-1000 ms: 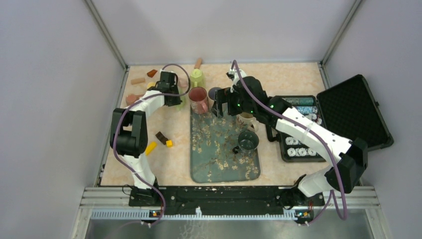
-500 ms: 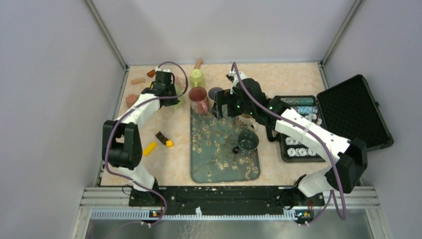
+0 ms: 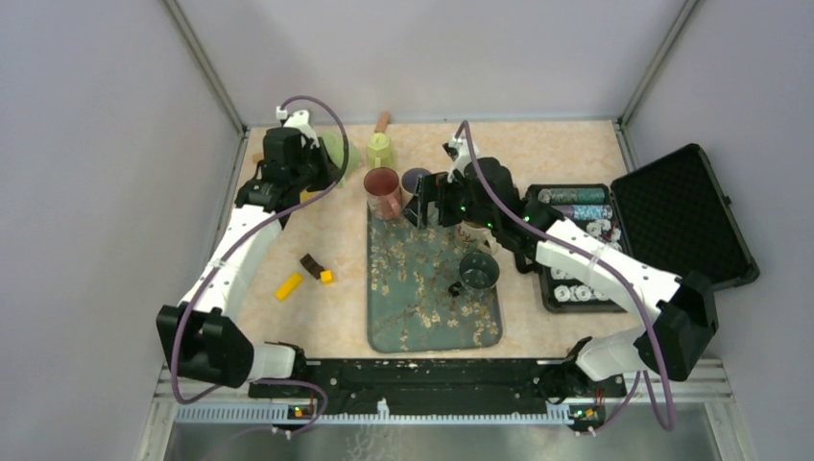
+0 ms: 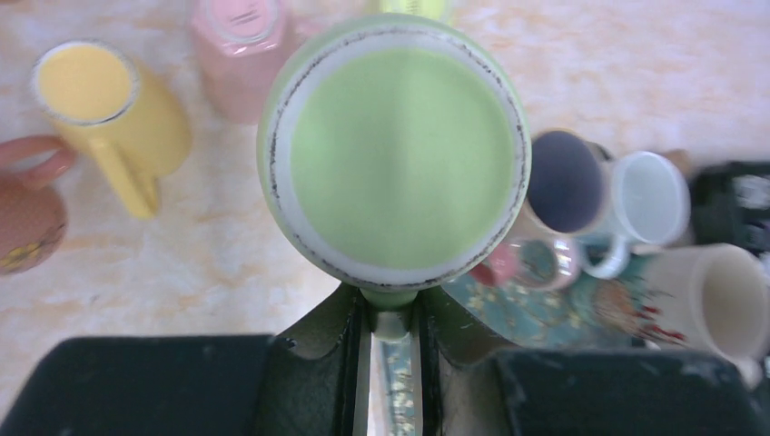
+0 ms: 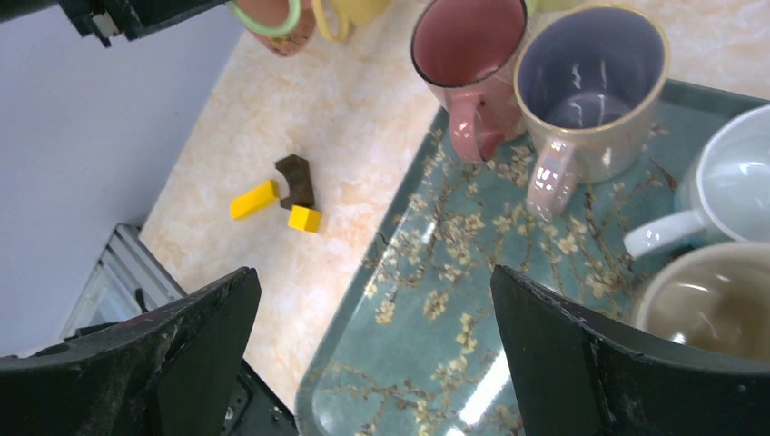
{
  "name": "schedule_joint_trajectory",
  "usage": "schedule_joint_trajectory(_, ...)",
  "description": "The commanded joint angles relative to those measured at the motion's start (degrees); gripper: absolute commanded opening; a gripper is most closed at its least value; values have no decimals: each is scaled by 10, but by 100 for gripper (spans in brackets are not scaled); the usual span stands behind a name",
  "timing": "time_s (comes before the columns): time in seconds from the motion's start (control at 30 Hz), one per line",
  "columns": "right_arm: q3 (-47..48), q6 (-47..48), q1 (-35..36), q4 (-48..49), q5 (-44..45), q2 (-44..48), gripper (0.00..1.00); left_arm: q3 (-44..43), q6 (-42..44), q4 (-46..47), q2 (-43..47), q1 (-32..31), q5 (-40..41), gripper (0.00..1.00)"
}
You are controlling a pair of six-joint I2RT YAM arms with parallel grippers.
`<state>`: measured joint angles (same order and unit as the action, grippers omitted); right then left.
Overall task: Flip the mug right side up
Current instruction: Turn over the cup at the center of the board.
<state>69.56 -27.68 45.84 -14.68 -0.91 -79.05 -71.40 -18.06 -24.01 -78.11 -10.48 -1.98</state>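
Note:
My left gripper (image 4: 390, 331) is shut on the handle of a light green mug (image 4: 392, 150). The mug hangs above the table with its flat base facing the wrist camera. In the top view the left gripper (image 3: 305, 158) holds the green mug (image 3: 333, 154) at the back left of the table. My right gripper (image 5: 372, 363) is open and empty above the floral tray (image 5: 454, 300). In the top view the right gripper (image 3: 422, 204) hovers by the tray's far end.
A pink mug (image 5: 468, 45), lavender mug (image 5: 586, 73), white mug (image 5: 735, 191) and cream mug (image 5: 708, 309) stand upright at the tray's far end. A dark mug (image 3: 477, 272) sits on the tray. A yellow mug (image 4: 100, 100), small blocks (image 3: 307, 274) and an open chip case (image 3: 576, 250) are nearby.
My left gripper has lifted the green mug off the table and carried it slightly back. The right arm has barely moved.

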Motion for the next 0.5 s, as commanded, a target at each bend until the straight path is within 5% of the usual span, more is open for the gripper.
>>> schedule_joint_trajectory(0.0, -18, -27, -5, 94, -40, 28, 99, -26, -19, 95, 64, -9, -124, 0)
schedule_joint_trajectory(0.23, -60, -76, -41, 210, -134, 42, 99, -16, -127, 223, 84, -26, -272, 0)
schedule_joint_trajectory(0.47, -127, -164, -83, 375, -224, 72, 99, 67, -313, 489, 75, -29, -390, 0)
